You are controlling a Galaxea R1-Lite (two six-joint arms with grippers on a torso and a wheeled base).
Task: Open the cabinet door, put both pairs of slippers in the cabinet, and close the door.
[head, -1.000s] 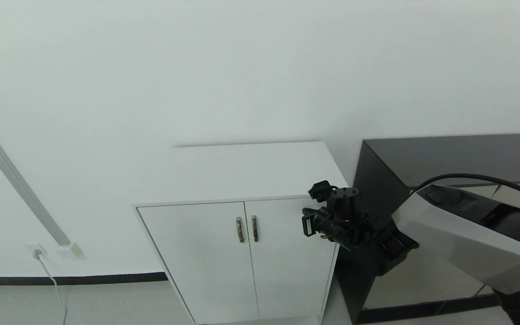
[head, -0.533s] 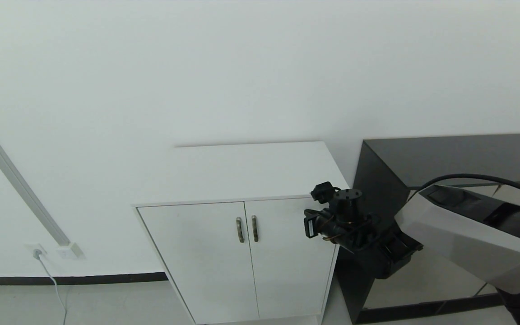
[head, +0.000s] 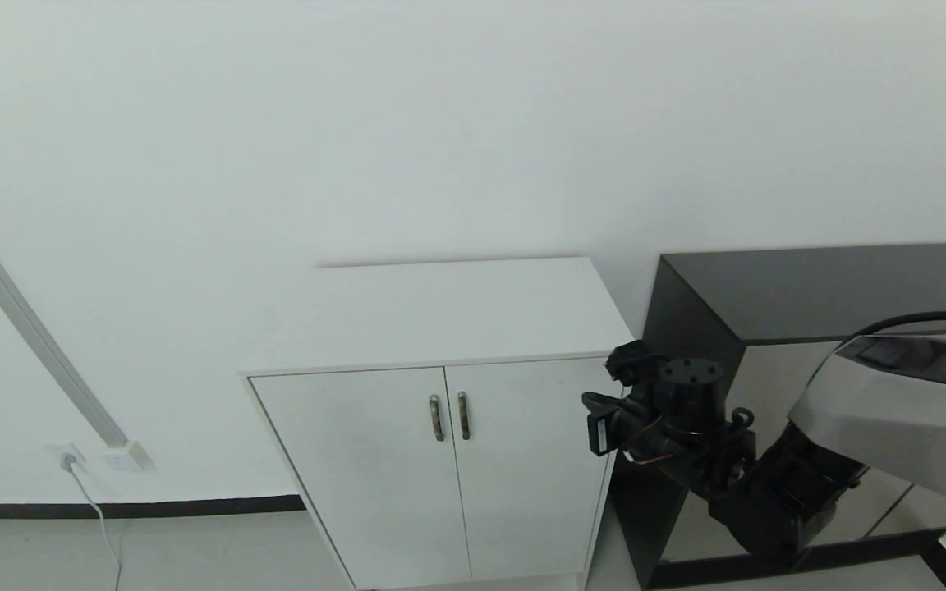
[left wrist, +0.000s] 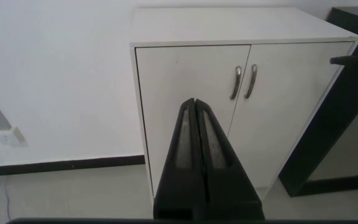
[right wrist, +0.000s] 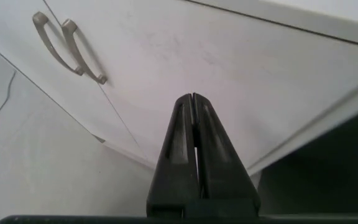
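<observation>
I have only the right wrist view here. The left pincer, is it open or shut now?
Observer: The left pincer is shut and empty, facing the front of the white cabinet from some way back.
Operator: Where does my right arm stand against that cabinet?
Observer: The head view shows the right wrist at its right front corner, about level with the handles.
Operator: What is beyond that corner?
Observer: A black cabinet, close beside the white one.
</observation>
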